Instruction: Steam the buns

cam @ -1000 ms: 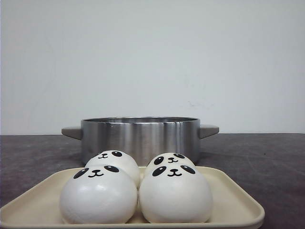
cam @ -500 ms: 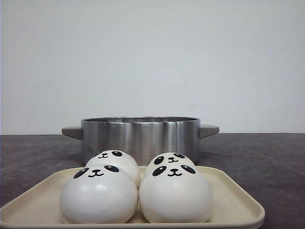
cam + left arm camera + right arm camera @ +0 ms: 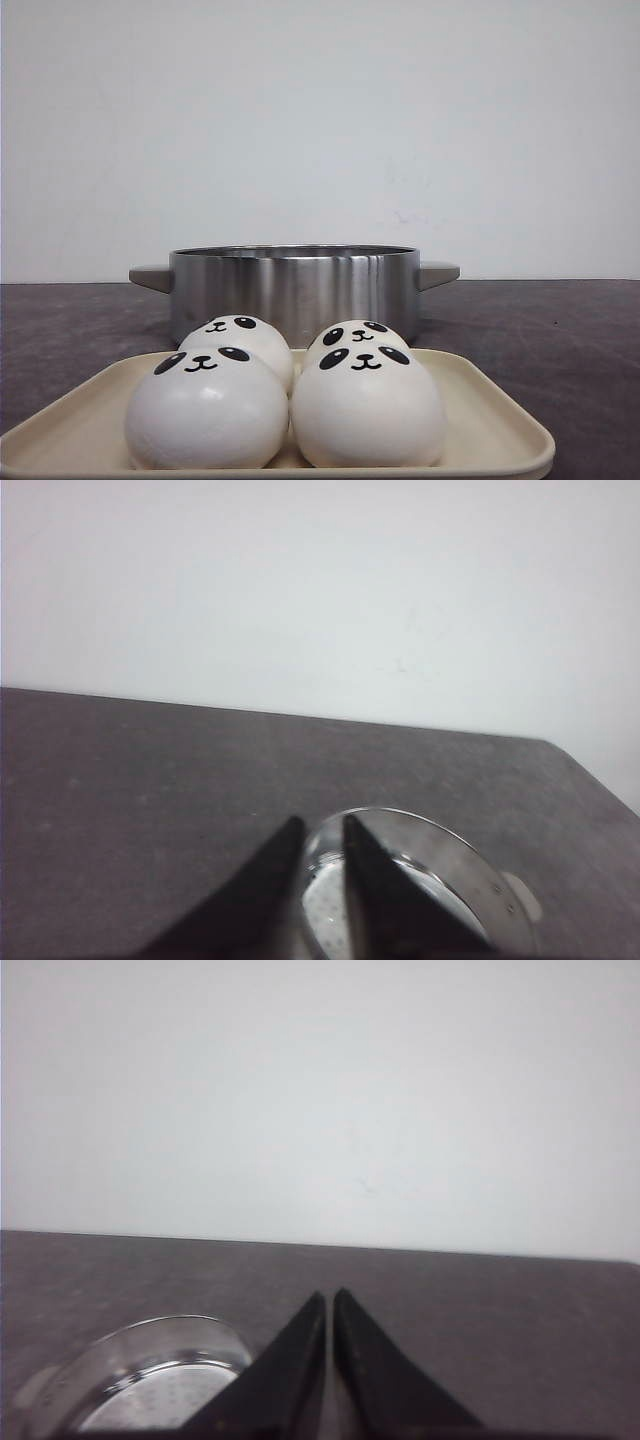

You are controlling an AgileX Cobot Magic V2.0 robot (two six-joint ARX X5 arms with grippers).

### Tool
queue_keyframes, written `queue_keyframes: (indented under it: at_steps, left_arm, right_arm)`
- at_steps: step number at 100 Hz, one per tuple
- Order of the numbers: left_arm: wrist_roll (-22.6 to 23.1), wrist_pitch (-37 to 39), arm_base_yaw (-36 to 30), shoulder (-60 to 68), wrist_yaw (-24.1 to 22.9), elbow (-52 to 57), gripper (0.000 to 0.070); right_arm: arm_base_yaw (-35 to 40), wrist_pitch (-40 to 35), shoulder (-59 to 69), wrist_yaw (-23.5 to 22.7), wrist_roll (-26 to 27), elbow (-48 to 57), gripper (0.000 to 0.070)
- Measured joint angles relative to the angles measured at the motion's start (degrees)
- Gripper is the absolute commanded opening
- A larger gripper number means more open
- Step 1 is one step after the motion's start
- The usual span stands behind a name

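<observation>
You're at the start — 4 buns [image 3: 285, 395] sit on the tray [image 3: 490, 420], steamer pot [image 3: 293, 285] at 12 o'clock. Left gripper [image 3: 318, 825] slightly parted, right gripper [image 3: 329, 1298] nearly closed, both empty — lower 1 over a bun.

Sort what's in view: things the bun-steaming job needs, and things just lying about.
Needed for the job:
buns, four on the tray
steamer pot
tray
left gripper
right gripper

Just lying about:
nothing else visible on the table

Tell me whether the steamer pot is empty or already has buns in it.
Empty as far as visible: the pot shows only its bare perforated floor in both wrist views, and all four buns sit on the tray in front.
</observation>
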Motion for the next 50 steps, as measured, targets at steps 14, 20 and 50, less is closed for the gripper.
queue_keyframes:
  at_steps: [14,20,50]
  left_arm:
    - [0.6,-1.4,-0.3,0.9,1.2,1.6,0.0638]
    - [0.8,-1.7,-1.2,0.9,2.1,1.6,0.0638]
    - [1.1,-6.0,-7.1,1.2,3.3,1.6,0.0633]
  right_arm:
    - [0.0,-1.0,0.5,-5.7,2.8,0.0,0.0700]
    - [0.0,-1.1,1.2,-9.0,5.2,0.0,0.0700]
    - [4.0,-4.1,11.6,-13.4,11.3,0.0,0.0684]
